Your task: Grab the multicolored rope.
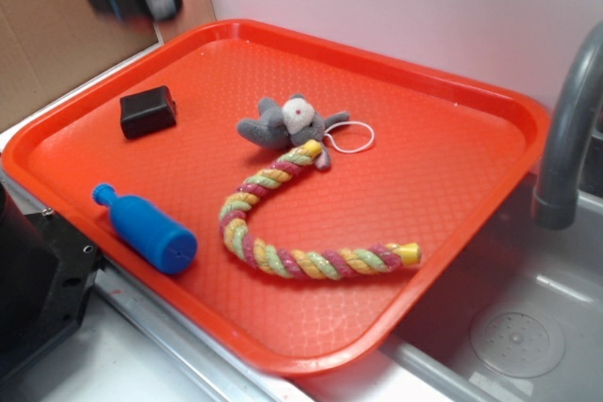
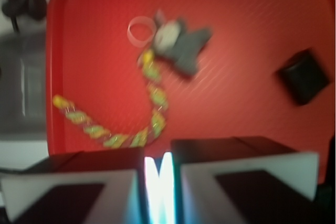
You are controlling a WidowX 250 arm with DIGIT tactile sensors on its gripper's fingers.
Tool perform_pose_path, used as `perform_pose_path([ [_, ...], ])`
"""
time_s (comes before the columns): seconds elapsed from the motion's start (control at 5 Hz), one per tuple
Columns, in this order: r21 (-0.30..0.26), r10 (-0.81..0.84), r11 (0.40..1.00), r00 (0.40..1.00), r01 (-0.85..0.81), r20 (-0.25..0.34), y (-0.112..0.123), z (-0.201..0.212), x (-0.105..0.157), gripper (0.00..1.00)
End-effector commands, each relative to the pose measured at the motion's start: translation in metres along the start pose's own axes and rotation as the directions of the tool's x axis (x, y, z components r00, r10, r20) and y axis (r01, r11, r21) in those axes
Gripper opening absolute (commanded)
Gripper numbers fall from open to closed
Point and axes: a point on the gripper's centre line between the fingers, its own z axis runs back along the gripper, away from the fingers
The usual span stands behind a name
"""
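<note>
The pincer (image 2: 158, 192), seen in the wrist view, has its two pale fingers (image 2: 68, 195) drawn nearly together with only a thin bright slit between them, and it has hold of nothing. It hangs high over the orange plastic tray (image 1: 452, 138), blurred at the top left corner of the exterior view. Below it, the thick twisted multicolored rope (image 1: 283, 256) of pink, yellow and pale green strands lies in a J-shaped curve on the tray, one yellow end touching the small grey plush toy (image 1: 287, 124). A blue plastic bottle (image 1: 146, 230) lies to the rope's left, a black box (image 1: 148, 111) farther back.
</note>
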Motion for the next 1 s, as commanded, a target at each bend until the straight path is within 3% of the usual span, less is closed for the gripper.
perform_pose_path([
  [0.0, -0.056, 0.024, 0.998, 0.999, -0.021, 0.037, 0.015, 0.029, 0.017, 0.0],
  [0.2, -0.001, 0.078, 0.997, 0.997, -0.078, 0.008, 0.004, -0.015, 0.012, 1.0],
  [0.6, 0.025, 0.24, 0.971, 0.967, -0.239, -0.083, -0.016, -0.119, -0.009, 1.0],
  [0.8, 0.031, 0.256, 0.967, 0.961, -0.254, -0.109, -0.016, -0.141, -0.011, 1.0],
])
